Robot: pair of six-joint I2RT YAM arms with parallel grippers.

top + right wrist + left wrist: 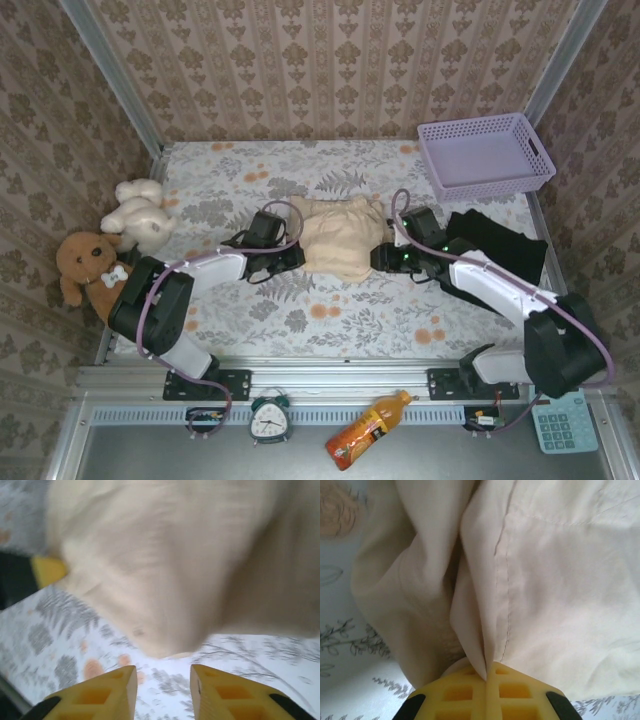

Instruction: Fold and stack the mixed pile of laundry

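Observation:
The beige-cream garment (pixel 345 235) lies bunched in the middle of the floral table cover, between my two grippers. My left gripper (pixel 293 256) is at its left edge, and in the left wrist view its yellow jaws (pixel 486 676) are shut on a pinched fold of the beige cloth (pixel 545 580). My right gripper (pixel 386 258) is at the garment's right edge. In the right wrist view it (pixel 163 682) stands open just short of the beige cloth (pixel 175 565), with only table cover between the fingers. The black T-shirt (pixel 505 245) lies crumpled at the right, partly under my right arm.
A lavender mesh basket (pixel 487 155) stands at the back right. A white plush toy (pixel 140 212) and a brown one (pixel 88 265) sit at the left edge. On the near ledge are an alarm clock (pixel 270 418), an orange bottle (pixel 365 430) and a calculator (pixel 563 423).

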